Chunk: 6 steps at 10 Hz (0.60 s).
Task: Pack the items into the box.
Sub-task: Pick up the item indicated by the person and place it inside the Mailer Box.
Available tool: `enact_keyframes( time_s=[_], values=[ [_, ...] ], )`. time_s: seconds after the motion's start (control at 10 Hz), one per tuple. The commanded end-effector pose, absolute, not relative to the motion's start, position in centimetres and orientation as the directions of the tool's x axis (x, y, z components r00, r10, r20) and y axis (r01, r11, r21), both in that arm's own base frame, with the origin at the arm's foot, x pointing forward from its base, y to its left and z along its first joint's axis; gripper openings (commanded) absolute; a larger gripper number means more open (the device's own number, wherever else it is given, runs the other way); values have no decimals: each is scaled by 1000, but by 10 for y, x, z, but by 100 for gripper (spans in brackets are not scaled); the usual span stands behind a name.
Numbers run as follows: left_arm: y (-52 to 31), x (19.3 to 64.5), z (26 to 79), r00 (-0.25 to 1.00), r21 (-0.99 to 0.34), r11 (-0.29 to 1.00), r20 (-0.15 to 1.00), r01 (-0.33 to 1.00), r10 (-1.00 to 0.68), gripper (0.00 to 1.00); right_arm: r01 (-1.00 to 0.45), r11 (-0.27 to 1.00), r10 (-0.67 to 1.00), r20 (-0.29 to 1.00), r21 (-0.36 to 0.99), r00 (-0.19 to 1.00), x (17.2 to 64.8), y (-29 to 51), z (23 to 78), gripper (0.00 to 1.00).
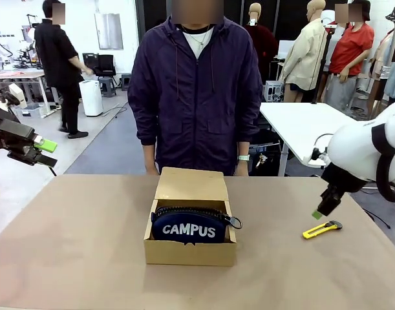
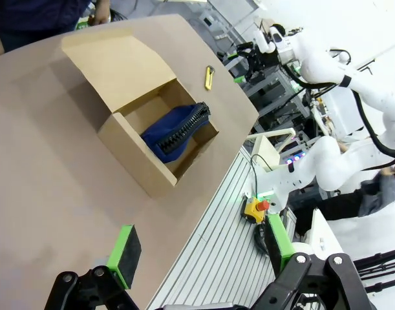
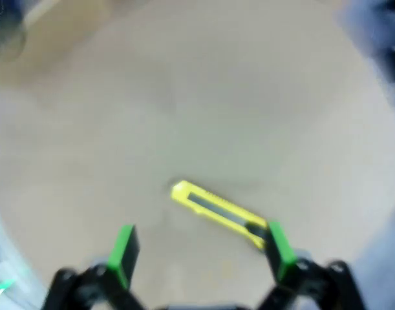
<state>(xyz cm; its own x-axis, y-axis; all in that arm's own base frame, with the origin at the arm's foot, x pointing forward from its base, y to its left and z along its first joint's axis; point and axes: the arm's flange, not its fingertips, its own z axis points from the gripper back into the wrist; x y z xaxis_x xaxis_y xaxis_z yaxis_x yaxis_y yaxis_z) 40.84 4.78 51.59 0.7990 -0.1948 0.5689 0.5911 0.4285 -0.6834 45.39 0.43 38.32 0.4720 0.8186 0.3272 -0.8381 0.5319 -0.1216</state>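
The brown cardboard box (image 1: 190, 252) sits mid-table with its flap lid folded back toward the person. Inside lies the navy "CAMPUS" pouch (image 1: 188, 227); the left wrist view shows the box (image 2: 131, 150) and the pouch (image 2: 176, 130) too. The yellow-and-black utility knife (image 1: 322, 228) lies on the table at the right. My right gripper (image 1: 321, 212) hangs open just above it; in the blurred right wrist view the knife (image 3: 217, 212) lies between and just ahead of the open fingers, right gripper (image 3: 200, 248). My left gripper (image 1: 43, 151) is open and empty, raised at the far left, left gripper (image 2: 203, 248).
A person in a dark purple jacket (image 1: 196, 90) stands at the far edge right behind the box, hands low. The brown table (image 1: 74, 245) has free surface on both sides of the box. Its near edge and a metal frame (image 2: 223, 226) appear in the left wrist view.
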Motion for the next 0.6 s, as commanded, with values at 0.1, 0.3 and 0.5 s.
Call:
enact_keyframes(
  time_s=[0.1, 0.3, 0.5],
  values=[
    [50, 406, 518, 796, -682, 423, 570, 597, -205, 100, -990, 70, 958, 286, -125, 31, 460, -1, 371, 100],
    [50, 406, 518, 796, -682, 423, 570, 597, -205, 100, -994, 29, 978, 209, -109, 6, 459, -1, 369, 100],
    [50, 406, 518, 796, -682, 423, 570, 597, -205, 100, -993, 49, 969, 245, -111, 20, 449, 11, 367, 100]
  ],
)
